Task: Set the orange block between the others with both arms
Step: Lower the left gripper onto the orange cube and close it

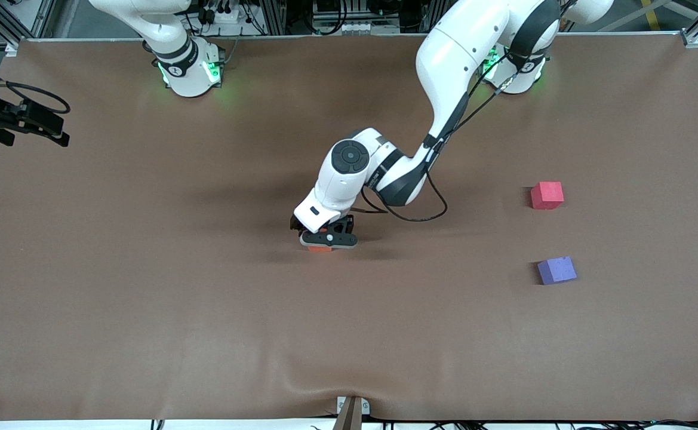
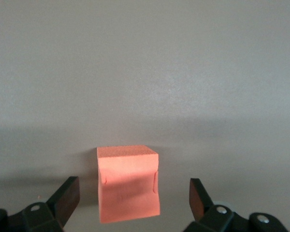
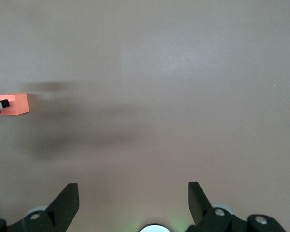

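Observation:
The orange block (image 1: pixel 320 248) lies mid-table, mostly hidden under my left gripper (image 1: pixel 328 239). In the left wrist view the orange block (image 2: pixel 128 183) sits between the fingers of the open left gripper (image 2: pixel 134 186), with a gap on each side. The pinkish-red cube (image 1: pixel 547 195) and the purple cube (image 1: pixel 556 270) rest toward the left arm's end of the table, the purple one nearer the front camera. My right gripper (image 3: pixel 134 188) is open and empty, high over the table near its own base; the orange block (image 3: pixel 14 104) shows far off in its view.
My black right gripper with its cable (image 1: pixel 20 119) hangs over the table edge at the right arm's end. The right arm's base (image 1: pixel 188 68) stands at the back. A metal bracket (image 1: pixel 351 412) sits at the front edge, where the brown table cover (image 1: pixel 205 310) wrinkles.

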